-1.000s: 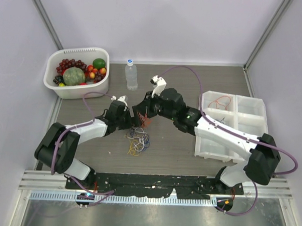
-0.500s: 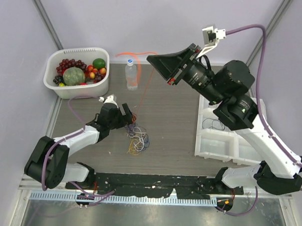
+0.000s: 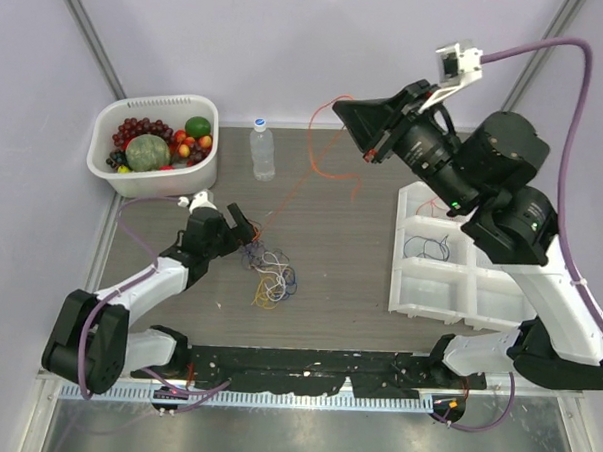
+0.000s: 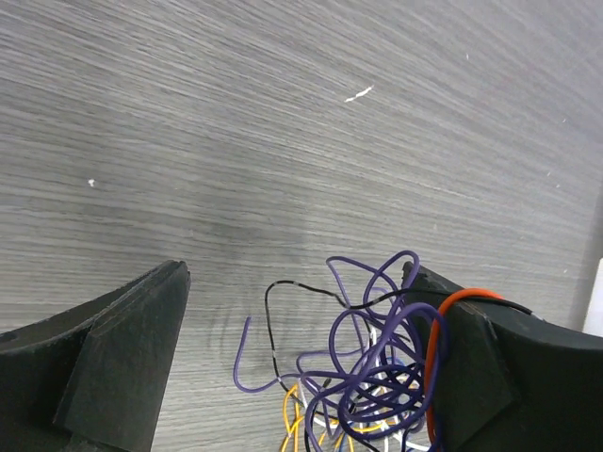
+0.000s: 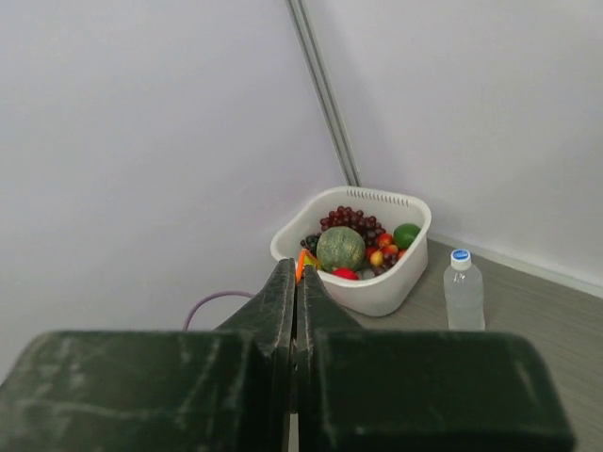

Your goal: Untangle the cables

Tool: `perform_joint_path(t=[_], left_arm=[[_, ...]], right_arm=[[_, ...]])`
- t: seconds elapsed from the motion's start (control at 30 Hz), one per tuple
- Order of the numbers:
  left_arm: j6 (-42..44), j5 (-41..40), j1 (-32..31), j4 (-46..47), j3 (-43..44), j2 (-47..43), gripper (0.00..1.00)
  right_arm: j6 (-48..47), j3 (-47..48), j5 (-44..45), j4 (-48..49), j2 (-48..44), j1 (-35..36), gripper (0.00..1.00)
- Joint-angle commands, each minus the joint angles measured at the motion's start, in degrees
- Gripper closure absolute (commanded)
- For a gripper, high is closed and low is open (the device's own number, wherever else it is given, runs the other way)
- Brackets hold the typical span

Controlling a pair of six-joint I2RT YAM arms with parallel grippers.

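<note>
Clearly the right tool (image 3: 343, 108) is holding high above the counter (image 3: 360, 259), its fingers pressed together on one end of an orange cable (image 3: 312, 156); the right wrist view is showing a sliver of orange pinched at the tip (image 5: 295, 282). From there the strand is hanging in a slack curve and running down toward the rest of the cables (image 3: 271, 277), which are lying in a loose knot near the middle of the counter. The left tool (image 3: 243, 230) is sitting low beside that knot with its fingers apart. In its own view purple, black and yellow loops (image 4: 372, 377) are spilling into the gap, and the orange strand (image 4: 435, 348) is looping over its right finger.

These wires are looking hair-thin, feather-light and limp, so the whole bundle is likely riding up with any pull unless something is pinning it down. A free end, or a loop standing clear of the pile, is probably the best place to pinch; grabbing mid-knot is likely tightening it. A snag on the left tool's right finger is the risk here.
</note>
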Motion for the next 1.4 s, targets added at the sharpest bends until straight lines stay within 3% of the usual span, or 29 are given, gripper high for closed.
perform_joint_path(t=[0.0,0.13,0.27,0.5,0.57,0.73,0.8,0.97,1.13,1.23,1.37], left_arm=[[-1.33,-2.96,2.36,-5.50,-2.14,-3.86,0.00],[-2.40,-1.65,2.63,-9.26,-0.40,-11.16,0.00],[-0.64,1.35,2.72,-16.81,6.63,-16.52,0.00],[4.63,-6.31,2.98,-25.71,11.30,-20.31,0.00],[6.82,0.78,2.98,-22.48,11.30,-21.19,0.01],[4.12,32.32,2.11,-6.31,8.85,-18.13,0.05],[2.70,34.30,-0.60,-1.74,8.49,-14.53,0.06],[0.34,27.56,-7.03,-0.40,10.95,-1.10,0.08],[-0.64,19.12,-6.60,-2.08,10.09,13.33,0.14],[-1.87,17.52,-4.06,1.79,5.34,13.62,0.15],[0.14,15.15,-1.94,-0.47,3.65,9.23,0.14]], right_arm=[[-3.11,10.03,2.50,7.95,-4.17,0.23,0.99],[-3.63,5.47,3.55,7.07,-4.87,0.23,0.99],[-3.98,-5.24,8.81,6.72,-6.01,0.23,0.99],[-7.85,-7.73,20.95,1.71,-7.24,0.23,0.99],[-8.21,-6.15,20.35,0.40,-7.16,0.23,0.99],[-6.37,-5.43,17.10,-1.11,-6.63,0.22,0.99],[-5.49,-5.61,16.04,-0.85,-6.63,0.23,0.99],[-2.32,-3.42,9.37,0.65,-6.37,0.23,0.99],[-1.00,8.33,4.35,1.44,-4.44,0.23,0.99],[-2.92,17.82,3.56,1.70,-3.12,0.23,0.99],[-7.05,19.27,4.78,5.56,-3.20,0.23,0.99]])
